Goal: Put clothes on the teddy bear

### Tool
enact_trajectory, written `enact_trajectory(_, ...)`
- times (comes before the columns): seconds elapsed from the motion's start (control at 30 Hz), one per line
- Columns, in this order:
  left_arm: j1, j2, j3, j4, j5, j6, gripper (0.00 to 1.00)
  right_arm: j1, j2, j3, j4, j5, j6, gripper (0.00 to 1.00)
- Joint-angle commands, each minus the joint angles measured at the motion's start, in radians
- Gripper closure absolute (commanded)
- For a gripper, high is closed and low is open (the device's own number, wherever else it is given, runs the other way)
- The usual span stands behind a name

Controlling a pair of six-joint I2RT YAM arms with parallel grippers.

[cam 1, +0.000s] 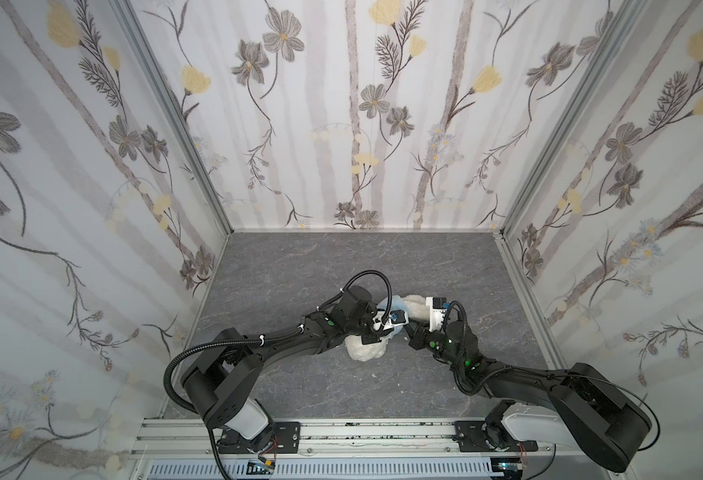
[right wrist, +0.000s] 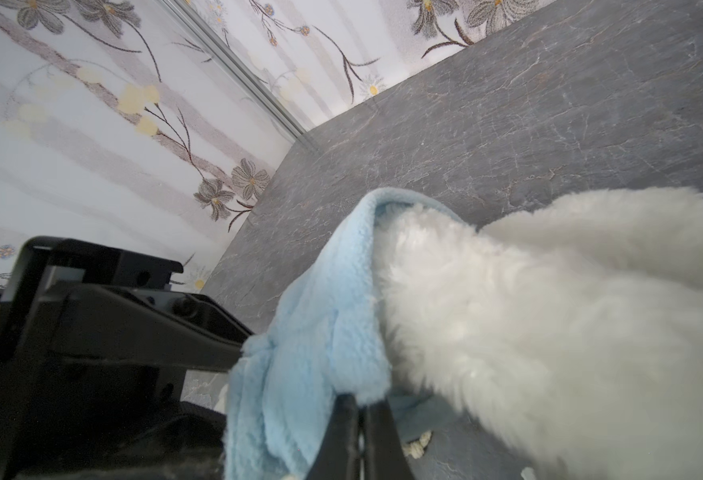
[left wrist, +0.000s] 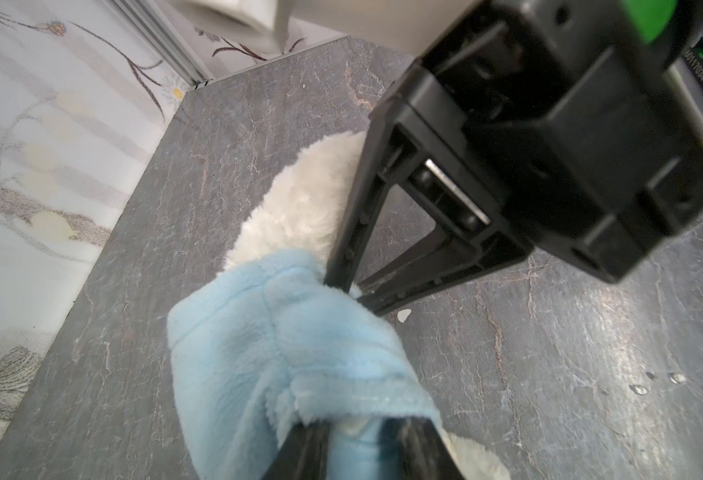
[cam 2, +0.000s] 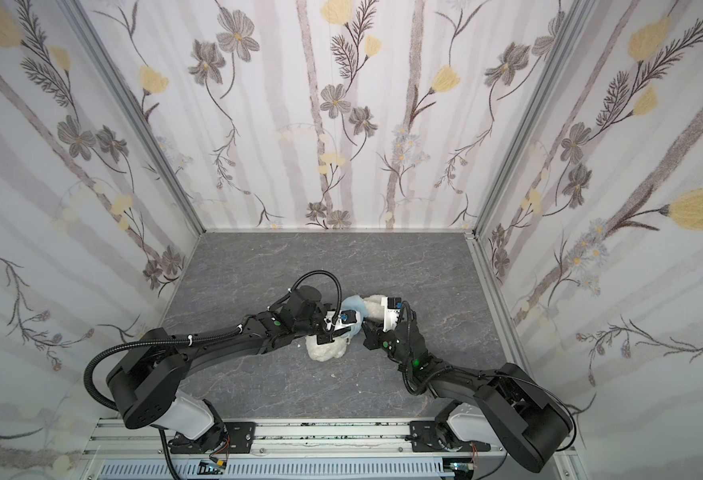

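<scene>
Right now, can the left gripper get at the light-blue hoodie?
Probably yes: the left gripper stands open around the hem of the light-blue hoodie; nothing blocks it.

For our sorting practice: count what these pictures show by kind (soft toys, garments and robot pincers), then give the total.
teddy bear: 1
light-blue garment: 1
pincers: 2, left pincer and right pincer
Total: 4

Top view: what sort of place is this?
Probably a robot test cell: floral walls on a metal frame box in a grey table. A left arm and right arm are mounted on a front rail, handling a bear and hoodie.
</scene>
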Motion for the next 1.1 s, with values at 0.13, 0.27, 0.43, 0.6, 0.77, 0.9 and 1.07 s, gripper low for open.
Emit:
enact_trajectory(0.13,-0.001,0.049,0.025,0.160,0.025,-0.029,0.67,0.034,0.081,0.049,0.139,-0.091,0.024,1.00)
enact_trajectory(0.27,0.000,0.083,0.050,0.163,0.059,-0.033,0.63,0.034,0.102,0.070,0.171,-0.139,0.000,1.00)
enact_trajectory(0.43,0.013,0.110,0.056,0.162,0.084,-0.027,0.61,0.008,0.107,0.045,0.320,-0.262,-0.029,1.00)
enact_trajectory(0.6,0.050,0.139,0.074,0.083,0.159,0.009,0.64,-0.065,0.143,0.031,0.467,-0.457,-0.034,1.00)
enact_trajectory(0.77,0.048,0.180,0.093,0.024,0.184,0.039,0.75,-0.084,0.207,0.071,0.522,-0.578,-0.032,1.00)
enact_trajectory(0.9,0.048,0.179,0.093,0.027,0.173,0.043,0.86,-0.088,0.221,0.082,0.506,-0.592,-0.033,1.00)
enact_trajectory(1.07,0.051,0.138,0.081,0.032,0.178,0.027,0.98,-0.128,0.214,0.053,0.461,-0.566,-0.049,1.00)
